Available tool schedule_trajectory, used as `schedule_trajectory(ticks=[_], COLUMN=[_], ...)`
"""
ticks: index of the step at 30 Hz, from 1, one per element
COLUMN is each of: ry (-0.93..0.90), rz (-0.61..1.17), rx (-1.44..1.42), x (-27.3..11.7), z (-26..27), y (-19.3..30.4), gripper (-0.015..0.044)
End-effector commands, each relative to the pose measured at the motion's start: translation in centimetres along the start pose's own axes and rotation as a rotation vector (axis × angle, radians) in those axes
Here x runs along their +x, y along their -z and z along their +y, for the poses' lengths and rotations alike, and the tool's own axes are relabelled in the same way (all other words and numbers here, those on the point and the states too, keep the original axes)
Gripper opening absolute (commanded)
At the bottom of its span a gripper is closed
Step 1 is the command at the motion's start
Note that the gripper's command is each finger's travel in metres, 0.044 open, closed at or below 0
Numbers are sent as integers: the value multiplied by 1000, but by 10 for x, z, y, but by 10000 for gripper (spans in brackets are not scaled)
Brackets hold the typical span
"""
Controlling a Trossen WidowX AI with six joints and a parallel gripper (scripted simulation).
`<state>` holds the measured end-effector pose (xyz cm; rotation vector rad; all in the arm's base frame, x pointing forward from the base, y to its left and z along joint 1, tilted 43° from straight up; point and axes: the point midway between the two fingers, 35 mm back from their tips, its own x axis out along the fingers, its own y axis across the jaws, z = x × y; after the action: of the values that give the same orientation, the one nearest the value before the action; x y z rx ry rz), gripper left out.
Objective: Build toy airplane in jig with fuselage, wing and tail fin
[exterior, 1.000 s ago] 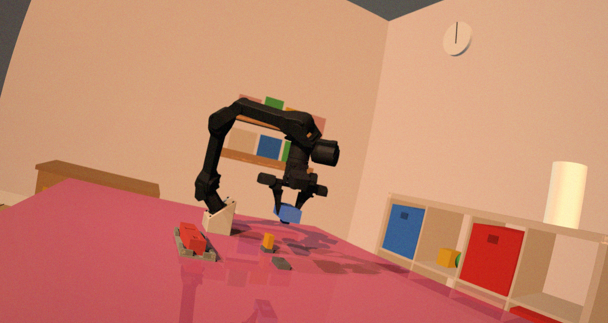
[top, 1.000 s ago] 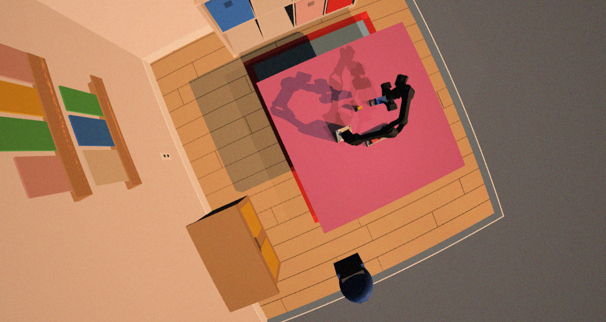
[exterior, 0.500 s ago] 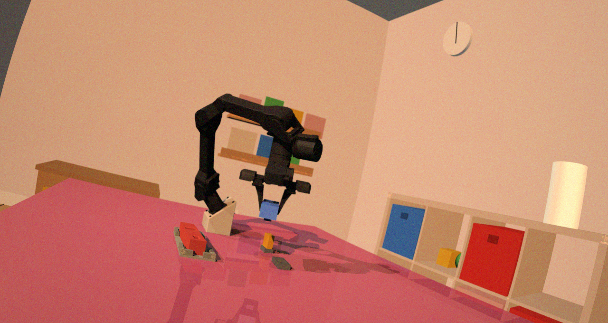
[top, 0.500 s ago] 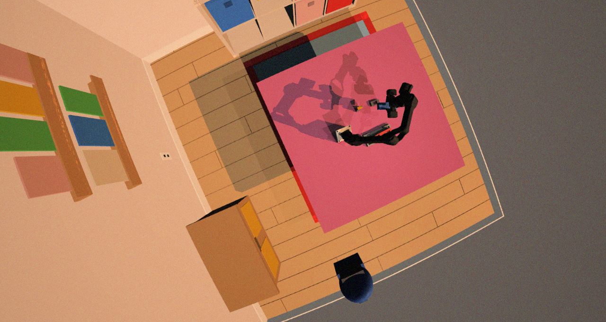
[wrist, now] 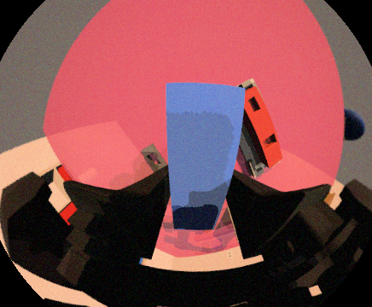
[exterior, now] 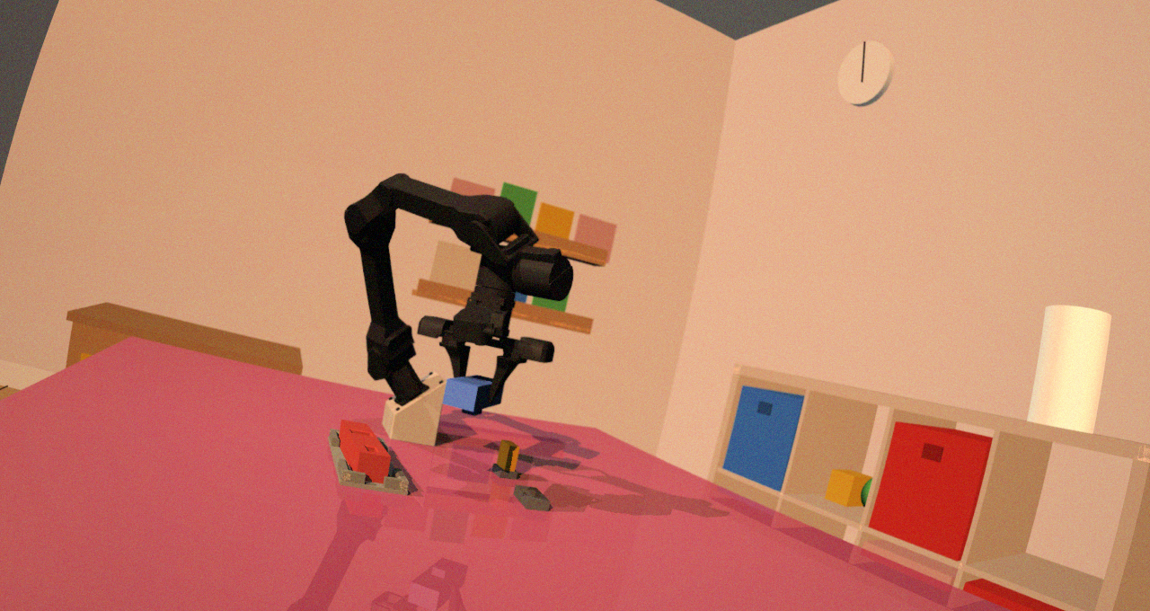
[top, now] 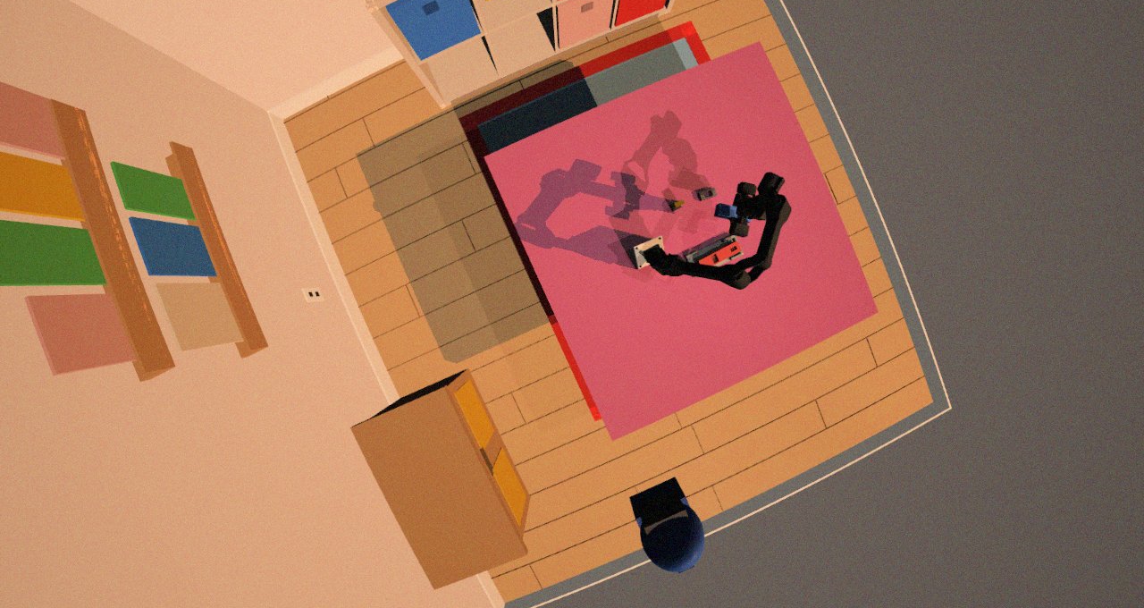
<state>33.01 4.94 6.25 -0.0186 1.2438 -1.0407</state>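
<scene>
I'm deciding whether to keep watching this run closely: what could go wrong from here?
The gripper grips the blue wing in the air, so it could slip or twist before reaching the fuselage. The fuselage's socket openings face up but look small, so a slightly misaligned tab might jam or push the fuselage. The orange tail fin stands on a small dark base; a low sweep could knock it.
</scene>
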Motion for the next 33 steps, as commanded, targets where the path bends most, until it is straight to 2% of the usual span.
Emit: schedule_trajectory(ticks=[1, 33], ry=[-4, 5], rz=[-5, -12], rx=[72, 613], x=[1, 23], z=[-13, -114], y=[-5, -17], gripper=[0, 0])
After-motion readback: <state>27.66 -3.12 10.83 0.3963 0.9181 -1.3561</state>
